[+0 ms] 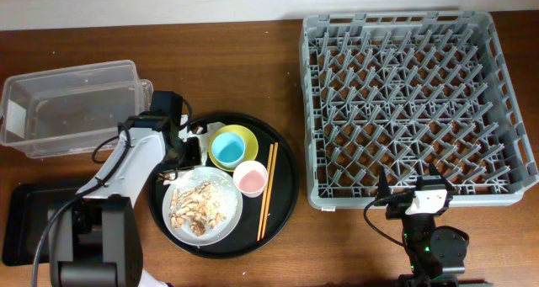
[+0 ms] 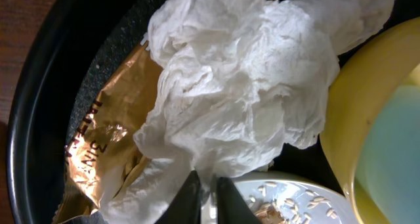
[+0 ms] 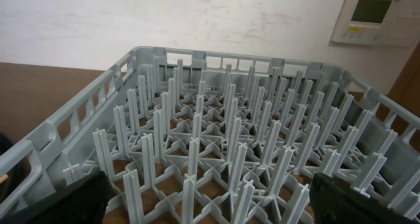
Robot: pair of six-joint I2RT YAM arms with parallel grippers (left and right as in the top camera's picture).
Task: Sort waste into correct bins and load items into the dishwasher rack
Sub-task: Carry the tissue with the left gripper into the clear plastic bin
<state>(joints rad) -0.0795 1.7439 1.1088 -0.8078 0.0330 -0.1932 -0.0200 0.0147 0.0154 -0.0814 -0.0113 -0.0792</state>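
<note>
My left gripper [image 2: 207, 196] is over the left part of the round black tray, its fingers shut on a fold of the crumpled white napkin [image 2: 243, 79]. The brown wrapper [image 2: 108, 135] lies under the napkin. The yellow bowl [image 1: 249, 137] holds the light-blue cup [image 1: 226, 149]. The pink cup [image 1: 250, 178], the chopsticks [image 1: 268, 190] and the plate [image 1: 226, 220] with food scraps [image 1: 198, 204] also sit on that tray. My right gripper [image 3: 210, 201] is open and empty at the front edge of the grey dishwasher rack [image 1: 413, 102].
The clear tub [image 1: 76, 72] stands at the back left. The shallow black rectangular tray [image 1: 25, 224] lies at the front left, partly under my left arm. The round black tray [image 1: 285, 182] holds the dishes. The rack has no items in it.
</note>
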